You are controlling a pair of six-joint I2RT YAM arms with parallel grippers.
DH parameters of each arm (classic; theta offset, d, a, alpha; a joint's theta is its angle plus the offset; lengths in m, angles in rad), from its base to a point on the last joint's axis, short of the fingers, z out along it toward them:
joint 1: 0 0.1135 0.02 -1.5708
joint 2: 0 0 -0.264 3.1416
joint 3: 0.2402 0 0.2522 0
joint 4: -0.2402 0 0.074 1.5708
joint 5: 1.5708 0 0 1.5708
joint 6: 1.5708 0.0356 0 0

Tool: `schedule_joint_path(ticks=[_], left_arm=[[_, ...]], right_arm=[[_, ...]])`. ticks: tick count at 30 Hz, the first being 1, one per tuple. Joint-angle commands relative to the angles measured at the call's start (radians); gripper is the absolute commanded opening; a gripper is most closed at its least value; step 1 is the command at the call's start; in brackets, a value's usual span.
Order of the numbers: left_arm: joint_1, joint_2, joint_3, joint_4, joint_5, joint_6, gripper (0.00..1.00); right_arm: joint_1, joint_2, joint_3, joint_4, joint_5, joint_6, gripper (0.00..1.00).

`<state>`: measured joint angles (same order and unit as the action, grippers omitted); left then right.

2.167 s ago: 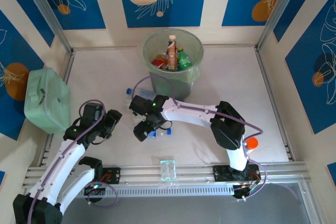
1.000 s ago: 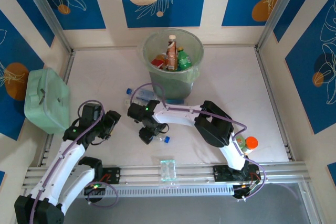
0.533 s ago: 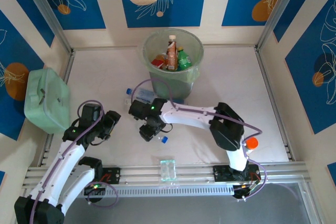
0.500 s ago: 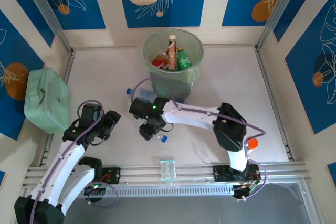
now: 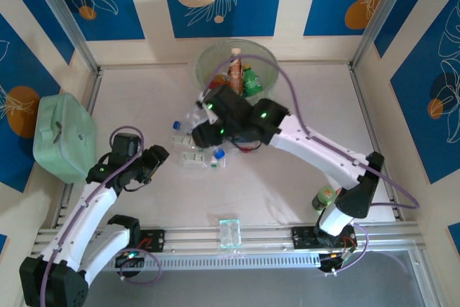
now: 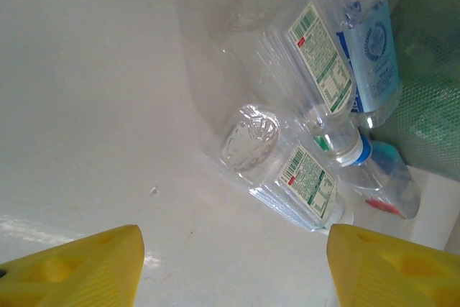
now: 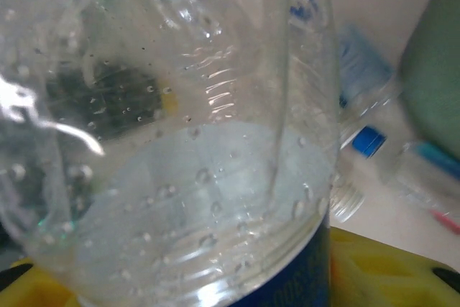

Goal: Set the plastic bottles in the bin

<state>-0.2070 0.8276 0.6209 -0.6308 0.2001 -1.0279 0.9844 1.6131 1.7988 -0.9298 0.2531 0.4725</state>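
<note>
While one clear bottle sits clamped in the right gripper: table stock

Item 1, held bottle: clear with a blue label. The right gripper's fingers are closed on it, off the table, just in front of the bin.

Item 2, bin: middle of the far edge. It holds a brown bottle and a green bottle. The right arm crosses its near rim in the overhead view.

Item 3, left gripper: fingers wide apart with nothing between them, low over the table left of centre.

Item 4, loose clear bottles: lying on their sides mid-table, between the left gripper and the bin. There are two green-and-white labelled bottles and one blue-labelled bottle just beside the bin's wall.

Item 5, mint green lidded box: left edge.

Item 6, stubby green item: toward the near right corner, partly hidden by the right arm.

Item 7, small clear piece: on the rail at the middle of the near edge.
</note>
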Motion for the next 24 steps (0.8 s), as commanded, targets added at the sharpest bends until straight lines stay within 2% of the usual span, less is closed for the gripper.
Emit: schedule_joint_path(ticks=[1,8,12,16,19,21,22,24], left_arm=[[-0.001,0.025,0.039,0.028,0.062,0.08,0.68],[-0.029,0.058,0.043,0.058,0.081,0.088,0.69],[-0.047,0.056,0.033,0.082,0.09,0.02,0.69],[-0.089,0.026,0.012,0.092,0.052,-0.081,0.71],[-0.12,-0.001,-0.025,0.106,0.022,-0.19,0.73],[-0.138,-0.008,-0.05,0.139,0.012,-0.258,0.75],[-0.147,-0.006,-0.054,0.151,0.008,-0.279,0.76],[-0.165,0.016,-0.049,0.171,-0.011,-0.309,0.77]], right_arm=[[-0.083,-0.039,0.079,-0.032,-0.049,0.074,0.49],[-0.287,-0.012,0.238,-0.085,-0.042,0.145,0.49],[-0.397,0.092,0.379,-0.18,-0.055,0.178,0.5],[-0.459,0.195,0.483,-0.211,-0.078,0.177,0.5],[-0.499,0.285,0.604,-0.261,-0.07,0.18,0.61],[-0.53,0.353,0.697,-0.305,-0.086,0.193,0.77],[-0.541,0.378,0.738,-0.326,-0.085,0.197,0.82],[-0.56,0.425,0.821,-0.366,-0.079,0.199,0.87]])
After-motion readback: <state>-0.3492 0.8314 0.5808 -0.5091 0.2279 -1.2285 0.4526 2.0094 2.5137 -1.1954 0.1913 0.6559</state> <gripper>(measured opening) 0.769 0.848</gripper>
